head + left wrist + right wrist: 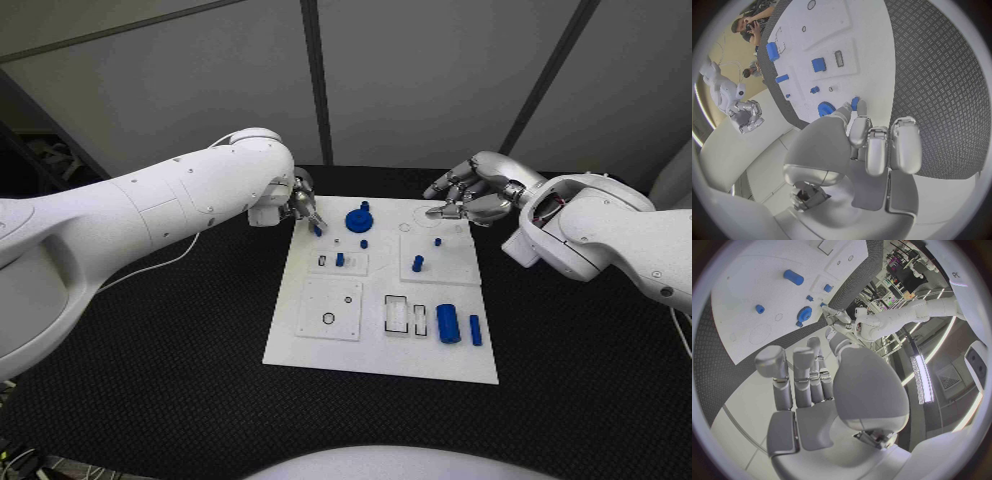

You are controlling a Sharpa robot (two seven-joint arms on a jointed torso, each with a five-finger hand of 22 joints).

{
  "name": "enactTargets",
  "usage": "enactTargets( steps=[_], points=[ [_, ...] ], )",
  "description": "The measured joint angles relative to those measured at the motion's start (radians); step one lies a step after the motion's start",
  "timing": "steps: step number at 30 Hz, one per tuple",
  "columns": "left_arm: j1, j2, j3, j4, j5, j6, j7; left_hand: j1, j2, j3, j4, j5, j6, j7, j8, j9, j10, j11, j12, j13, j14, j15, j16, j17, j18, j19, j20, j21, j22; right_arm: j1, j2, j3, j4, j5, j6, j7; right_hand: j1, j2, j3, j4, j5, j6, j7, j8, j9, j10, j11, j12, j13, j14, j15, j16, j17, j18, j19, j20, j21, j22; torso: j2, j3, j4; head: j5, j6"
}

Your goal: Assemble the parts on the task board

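A white rectangular task board point(384, 340) lies in the middle of the black textured surface point(577, 380). The left robot hand point(299, 203) is at the board's far left corner, its fingers curled, with a small blue piece point(317, 229) at its fingertips; the left wrist view shows this piece point(855, 103) touching the fingertips, but whether it is actually pinched cannot be told. Just right of that hand, a round blue knob-shaped part point(359, 219) stands on the far part of the board. The right robot hand point(476, 197) hovers over the board's far right corner with its fingers bent inward and nothing seen in them; in its own wrist view the fingers point(804, 375) lie side by side, bent and apart from the thumb.

On the near right of the board a thick blue cylinder point(449, 324) lies beside a thinner blue bar point(476, 330). A short blue peg point(418, 264) stands in the right middle plate, and another small blue peg point(340, 259) stands in the left middle plate. Two tiny blue studs point(364, 243) point(437, 241) sit farther back.
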Motion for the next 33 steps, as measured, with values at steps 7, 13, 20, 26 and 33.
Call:
enactTargets(
  steps=[7,13,20,26,33],
  points=[
    [-0.001,-0.005,-0.001,0.003,0.01,0.002,0.011,0.001,-0.001,0.0,-0.013,0.006,-0.004,0.004,0.017,0.001,0.0,0.0,-0.006,0.0,0.001,0.002,0.0,0.0,0.0,0.0,0.0,0.0,0.0,0.0,0.0,0.0,0.0,0.0,0.0,0.0,0.0,0.0,0.0,0.0,0.0,0.0,0.0,0.0,0.0,0.0,0.0,0.0,0.0,0.0,0.0,0.0,0.0,0.0,0.0,0.0,0.0,0.0,0.0,0.0,-0.0001,0.0,-0.001],
    [-0.002,-0.022,-0.001,0.021,0.026,0.001,0.019,-0.01,0.01,0.007,-0.006,0.006,-0.007,0.007,0.028,0.001,0.0,0.0,-0.007,-0.003,0.001,0.002,0.0,0.0,0.0,0.0,0.0,0.0,0.0,0.0,0.0,0.0,-0.001,0.0,0.0,0.0,0.0,0.0,0.0,0.0,0.005,0.0,0.0,0.0,0.0,0.0,0.0,0.0,0.0,0.0,0.0,0.0,0.0,0.0,0.0,0.0,0.0,0.0,0.0,0.0,0.0003,0.0,-0.003],
    [-0.002,-0.079,0.0,0.097,0.059,-0.011,0.023,-0.032,0.031,0.025,0.009,0.01,-0.007,0.007,0.046,0.001,0.0,0.0,-0.012,-0.005,0.001,0.002,0.0,0.0,0.0,0.0,0.0,0.0,0.0,0.0,-0.001,0.0,-0.002,0.0,0.001,0.0,0.0,0.0,0.0,0.0,0.005,0.0,0.0,0.0,0.0,0.0,0.0,0.0,0.0,0.0,0.0,0.0,0.0,0.0,0.0,0.0,0.0,0.0,0.0,0.0001,0.0012,0.001,-0.004],
    [-0.002,-0.152,0.0,0.209,0.095,-0.042,0.023,-0.101,-0.004,0.104,-0.034,0.083,-0.009,0.009,0.06,0.096,0.004,0.004,-0.012,-0.004,0.002,0.002,0.0,0.0,0.0,0.0,0.0,0.0,0.0,0.0,-0.004,0.0,-0.003,0.0,0.001,0.0,0.0,0.0,0.0,0.0,0.005,0.0,0.0,0.0,0.0,0.0,0.0,0.0,0.0,0.0,0.0,0.0,0.001,0.0,0.0,0.0,0.0,0.0,-0.001,0.0005,0.002,0.001,-0.004],
    [-0.002,-0.211,0.0,0.31,0.118,-0.087,0.022,-0.129,-0.018,0.131,-0.042,0.13,-0.01,0.01,0.071,0.115,0.008,-0.001,-0.012,-0.004,0.002,0.002,0.0,0.0,0.0,0.008,0.0,0.0,0.0,0.0,-0.007,0.0,-0.003,0.0,0.001,0.0,0.0,0.0,0.0,0.0,0.005,0.0,0.0,0.0,0.0,0.0,0.0,0.0,0.0,0.0,0.0,0.0,0.0,0.0,0.0,0.0,0.0,0.0,-0.001,0.0005,0.0019,0.005,-0.004]
  ],
)
